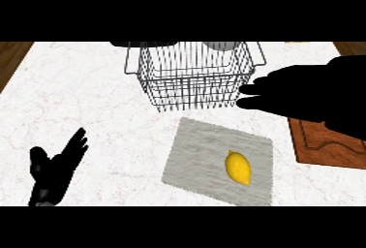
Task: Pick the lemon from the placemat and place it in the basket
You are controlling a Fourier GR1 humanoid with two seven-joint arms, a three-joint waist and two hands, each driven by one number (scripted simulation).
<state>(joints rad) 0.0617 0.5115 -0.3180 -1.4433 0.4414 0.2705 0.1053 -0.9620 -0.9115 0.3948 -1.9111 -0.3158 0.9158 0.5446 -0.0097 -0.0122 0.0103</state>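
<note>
Presently the right hand hangs above the white marble tabletop, entering from the view's right edge with fingers stretched out toward the left, holding nothing; its fingertips sit just beside the wire basket. Low at the left, the left hand rests open, fingers up. Between them the lemon lies on the grey placemat, apart from both hands. A brown wooden board is partly covered by the right hand and cut off by the view's edge, and dark shapes behind the basket are hard to make out
</note>
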